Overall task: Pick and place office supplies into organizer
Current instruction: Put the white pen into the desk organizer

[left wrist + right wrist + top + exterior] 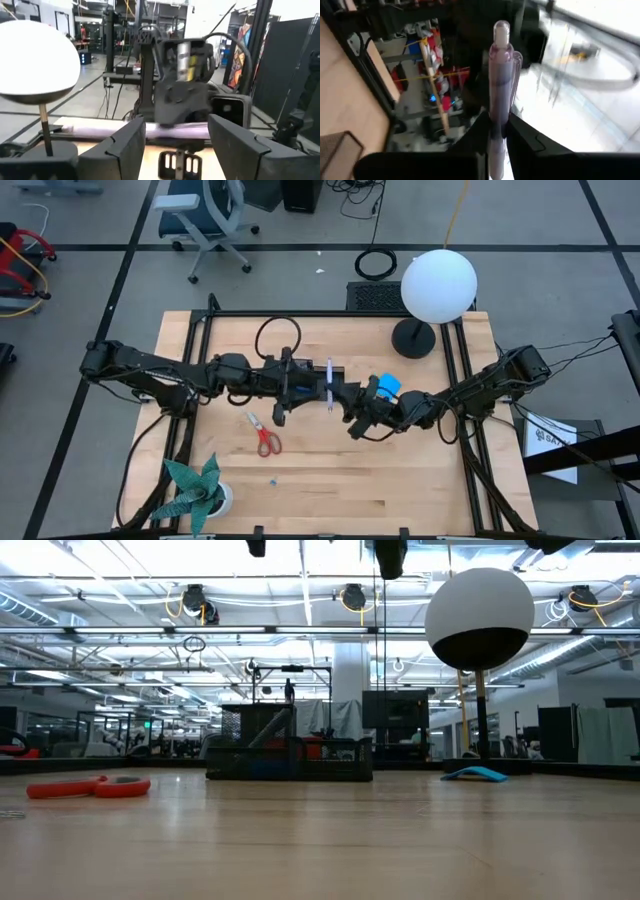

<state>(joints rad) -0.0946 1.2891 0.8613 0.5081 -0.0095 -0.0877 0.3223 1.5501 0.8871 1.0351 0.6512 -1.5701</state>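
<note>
My right gripper (496, 126) is shut on a slim purple-and-clear pen (499, 75), raised above the table's middle. In the high view the pen (329, 385) lies level, pointing toward the far and near edges, between both grippers. My left gripper (176, 124) is open, facing the pen from the table's left, its fingers short of it on either side. The black mesh organizer (290, 755) stands on the table; in the high view my left arm covers it. Red-handled scissors (264, 435), a blue notepad (388, 385) and a tiny blue piece (271, 479) lie on the table. My right gripper pinches the pen between its two fingers (522, 137) on the barrel below the clip (497, 117). The fingers come level from the table's right and lie across the pen. The pen is lifted clear, and its button end (501, 27) sticks out free.
A lamp with a white globe (438, 285) and round black base (413, 338) stands at the far right. A teal paper-leaf plant (195, 488) sits at the near left corner. A black cable loop (277, 335) lies far of the left arm. Bare wood spans the near side.
</note>
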